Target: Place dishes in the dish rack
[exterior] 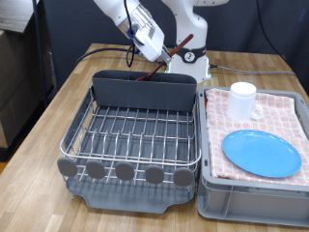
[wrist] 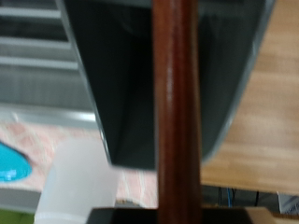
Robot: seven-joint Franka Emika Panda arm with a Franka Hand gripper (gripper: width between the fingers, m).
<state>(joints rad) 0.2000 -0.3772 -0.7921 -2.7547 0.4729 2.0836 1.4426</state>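
My gripper (exterior: 157, 56) is shut on the dark reddish-brown wooden spoon (exterior: 174, 53) and holds it tilted above the dark grey caddy (exterior: 145, 92) at the back of the silver wire dish rack (exterior: 135, 130). The spoon's lower end reaches down to the caddy's rim. In the wrist view the spoon handle (wrist: 176, 112) fills the middle, with the caddy's opening (wrist: 121, 84) behind it. The white mug (exterior: 241, 100) and the light-blue plate (exterior: 261, 153) rest on the pink-checked cloth (exterior: 280, 111) at the exterior view's right. The mug (wrist: 79, 182) also shows blurred in the wrist view.
The cloth lies on a grey plastic crate (exterior: 251, 201) right beside the rack. Grey round tabs (exterior: 126, 172) and a grey tray (exterior: 135, 198) line the rack's front. All stand on a wooden table (exterior: 48, 106). The robot base (exterior: 193, 63) stands behind the caddy.
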